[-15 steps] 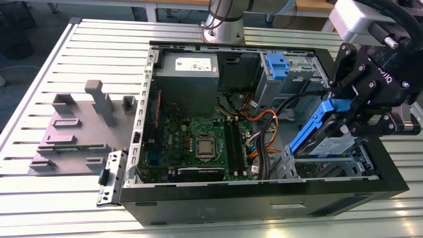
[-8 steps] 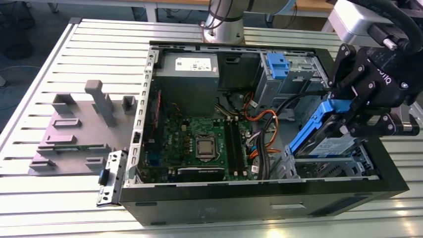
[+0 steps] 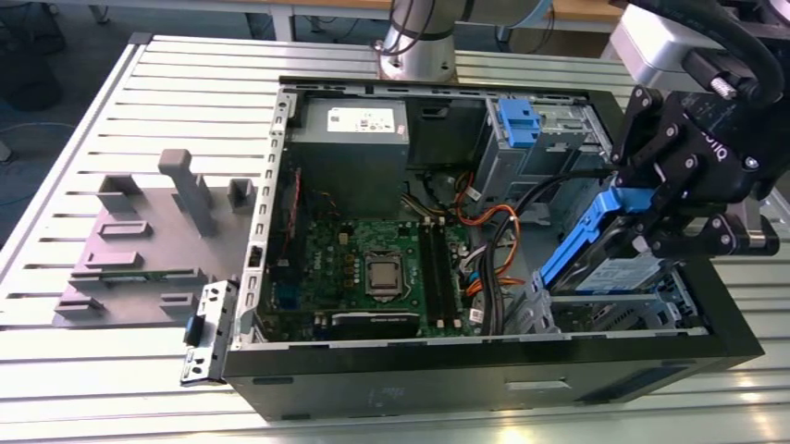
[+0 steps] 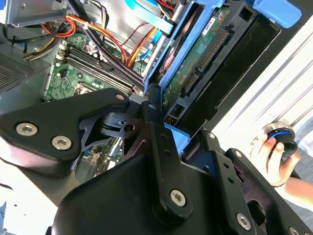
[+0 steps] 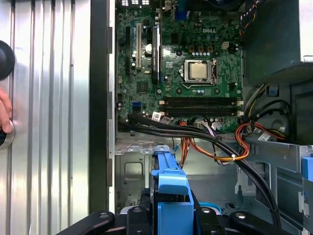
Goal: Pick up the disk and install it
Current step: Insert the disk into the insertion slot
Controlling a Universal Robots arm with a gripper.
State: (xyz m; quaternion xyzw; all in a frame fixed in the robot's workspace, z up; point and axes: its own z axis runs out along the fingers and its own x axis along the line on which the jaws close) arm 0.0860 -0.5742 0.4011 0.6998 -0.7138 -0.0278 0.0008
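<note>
Hovering over the open computer case (image 3: pixel 494 370), your gripper (image 3: pixel 642 231) has the disk (image 3: pixel 605 250) clamped by its blue carrier, tilted on edge above the lower drive bay at the exterior view's right. You can see the black fingers (image 4: pixel 156 122) closed tight against the carrier's edge in the second wrist view, where the disk's (image 4: pixel 195 58) green circuit-board underside and connector face the camera. In the first wrist view the blue carrier (image 5: pixel 171 191) sits pinched between the black gripper links, pointing out over the case interior.

The disk is inside the case's outline, near its front corner, just above the grey metal cage (image 3: pixel 617 310); whether it touches the cage, you cannot tell from here. Below and beside it you have the motherboard (image 3: pixel 370 268) lying flat, with its processor bare and shiny in the socket. Orange and black cables (image 5: pixel 220 147) loop across between the board and the bay. Further back in the exterior view sits the grey power supply (image 3: pixel 351 139) with its white sticker, and next to it a blue bracket (image 3: pixel 519 120) fixed on the upper bay.

Outside the case, a grey fixture block (image 3: pixel 148 240) rests on the slatted metal table (image 3: pixel 148 74) at the exterior view's left. A person's hand (image 4: pixel 271 156) rests on a round knob-like device (image 4: pixel 281 134) on the table, well apart from the gripper.
</note>
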